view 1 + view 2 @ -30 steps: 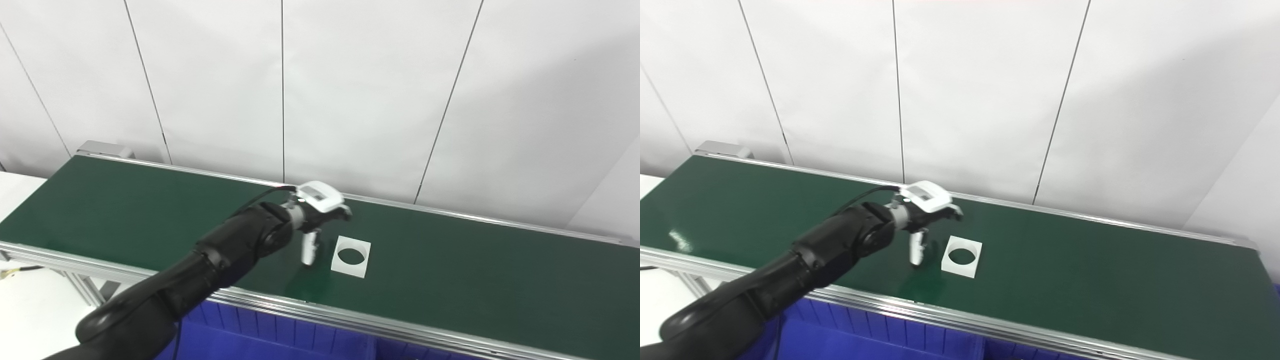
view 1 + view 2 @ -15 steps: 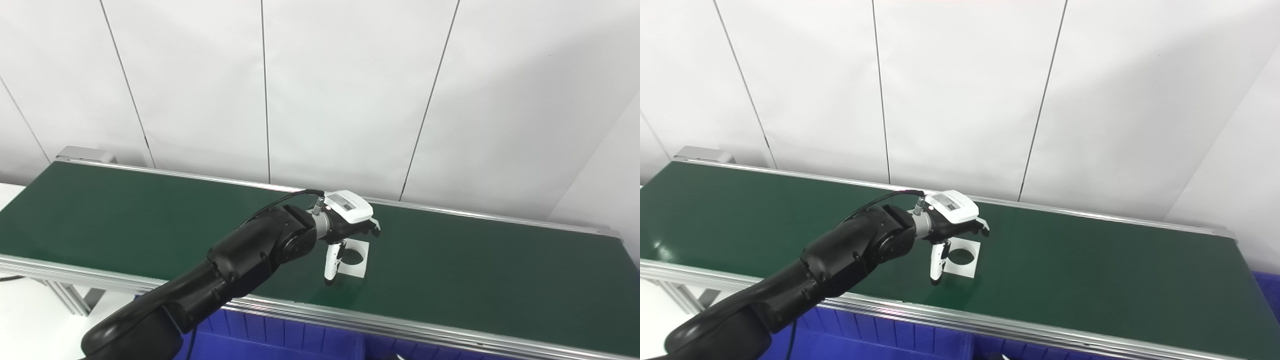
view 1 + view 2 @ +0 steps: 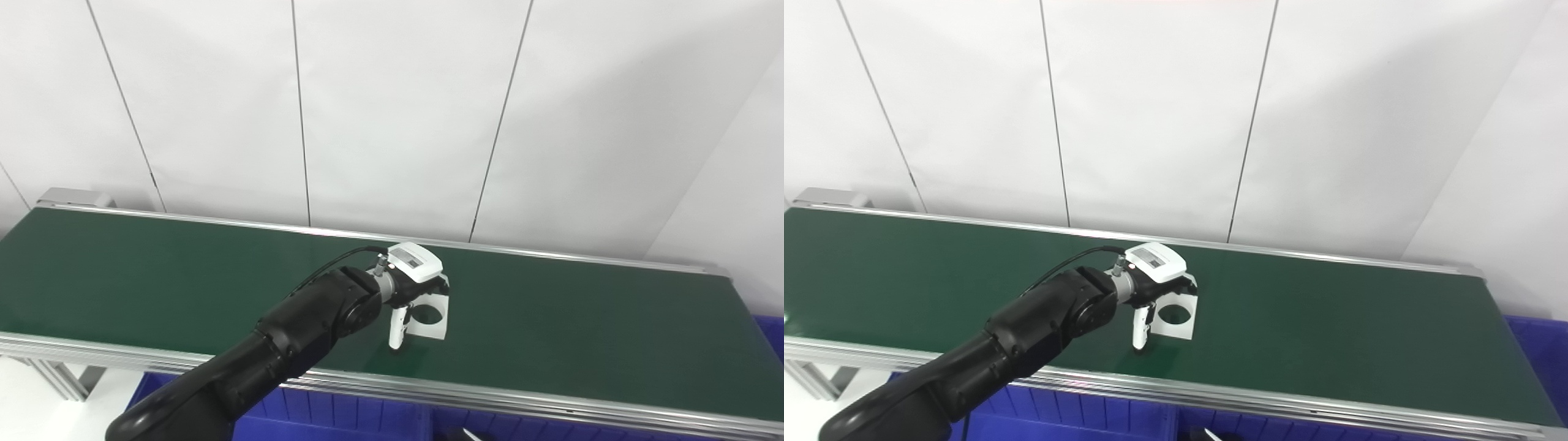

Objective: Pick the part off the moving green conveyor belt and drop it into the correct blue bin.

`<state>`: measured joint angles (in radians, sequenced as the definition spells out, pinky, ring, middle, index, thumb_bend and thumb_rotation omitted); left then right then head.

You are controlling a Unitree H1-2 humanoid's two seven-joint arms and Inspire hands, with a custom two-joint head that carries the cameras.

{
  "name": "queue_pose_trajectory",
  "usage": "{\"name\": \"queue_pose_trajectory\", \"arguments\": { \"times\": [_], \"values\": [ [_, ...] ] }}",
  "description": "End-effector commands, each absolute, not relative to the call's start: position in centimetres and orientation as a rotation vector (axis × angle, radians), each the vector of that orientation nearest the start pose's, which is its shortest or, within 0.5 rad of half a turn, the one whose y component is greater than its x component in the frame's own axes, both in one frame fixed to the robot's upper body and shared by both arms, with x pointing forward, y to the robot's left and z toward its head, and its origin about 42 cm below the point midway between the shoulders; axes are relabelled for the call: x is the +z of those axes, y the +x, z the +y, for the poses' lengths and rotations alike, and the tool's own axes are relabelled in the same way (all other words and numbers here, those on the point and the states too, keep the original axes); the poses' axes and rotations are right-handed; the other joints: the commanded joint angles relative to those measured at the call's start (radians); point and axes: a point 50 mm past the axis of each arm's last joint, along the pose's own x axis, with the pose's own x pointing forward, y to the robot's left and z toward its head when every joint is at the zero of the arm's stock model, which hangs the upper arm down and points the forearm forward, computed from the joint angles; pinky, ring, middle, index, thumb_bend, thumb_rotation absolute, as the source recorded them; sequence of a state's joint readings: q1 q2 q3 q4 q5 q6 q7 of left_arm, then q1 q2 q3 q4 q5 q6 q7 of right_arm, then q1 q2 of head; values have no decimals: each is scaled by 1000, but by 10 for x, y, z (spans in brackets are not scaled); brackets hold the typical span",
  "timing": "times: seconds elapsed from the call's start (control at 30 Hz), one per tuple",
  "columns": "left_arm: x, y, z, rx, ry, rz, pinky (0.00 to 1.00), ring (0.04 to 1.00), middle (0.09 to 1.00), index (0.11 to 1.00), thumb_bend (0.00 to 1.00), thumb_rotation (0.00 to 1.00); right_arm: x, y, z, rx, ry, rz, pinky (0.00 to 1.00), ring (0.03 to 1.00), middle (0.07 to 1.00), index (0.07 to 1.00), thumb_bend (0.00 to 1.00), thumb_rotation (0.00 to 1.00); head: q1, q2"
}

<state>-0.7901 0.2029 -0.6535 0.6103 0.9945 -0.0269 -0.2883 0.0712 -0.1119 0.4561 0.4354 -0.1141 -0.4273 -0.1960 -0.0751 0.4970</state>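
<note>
A flat white square part with a round hole (image 3: 431,318) lies on the green conveyor belt (image 3: 184,275), near its middle. My left hand (image 3: 411,283), black with a white back plate, hovers right over the part's left and far edges. Its fingers curl down at the part's far edge and its thumb (image 3: 397,327) points down beside the left edge. The fingers stand apart and the part rests flat on the belt, so the hand is open. The same hand (image 3: 1151,282) and part (image 3: 1176,317) show in the right eye view. The tip of my right hand shows at the bottom edge.
Blue bins (image 3: 343,422) sit below the belt's near aluminium rail (image 3: 551,407). Another blue bin (image 3: 770,334) shows past the belt's right end. A white panelled wall stands behind the belt.
The camera has swung to the right. The part has ridden rightward along the belt. My left hand has followed it, from beside its left edge to over it, thumb still pointing down.
</note>
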Motion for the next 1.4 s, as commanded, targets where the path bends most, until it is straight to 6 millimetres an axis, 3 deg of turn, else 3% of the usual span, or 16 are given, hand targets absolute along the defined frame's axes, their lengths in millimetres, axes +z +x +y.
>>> {"name": "queue_pose_trajectory", "arguments": {
  "times": [0.0,0.23,0.33,0.87,0.93,1.23,1.37],
  "values": [
    [201,489,92,-650,1661,-307,541,657,769,811,1000,113,-4,210,-145,299,-169,-16,817,851,852,841,888,924,-6,0],
    [198,494,78,-598,1639,-319,478,628,767,816,1000,141,-5,208,-138,311,-145,-6,818,856,850,836,906,907,-32,-7],
    [198,497,72,-560,1590,-325,520,651,783,823,1000,131,-5,207,-134,316,-139,-4,814,855,850,838,911,902,-46,-7],
    [203,506,50,-527,1476,-255,462,655,801,830,1000,166,-7,209,-119,325,-131,0,792,842,848,842,941,886,-93,-17],
    [202,506,48,-527,1477,-257,406,593,761,817,1000,175,-7,209,-118,325,-131,-2,786,838,847,842,934,883,-99,-17],
    [182,501,31,-563,1569,-278,486,649,787,817,1000,180,-4,206,-109,328,-132,-18,783,830,845,840,917,878,-138,-8],
    [171,498,25,-585,1565,-270,475,613,777,811,1000,177,-3,205,-104,327,-138,-27,784,828,841,836,907,885,-155,-4]
  ]
}}
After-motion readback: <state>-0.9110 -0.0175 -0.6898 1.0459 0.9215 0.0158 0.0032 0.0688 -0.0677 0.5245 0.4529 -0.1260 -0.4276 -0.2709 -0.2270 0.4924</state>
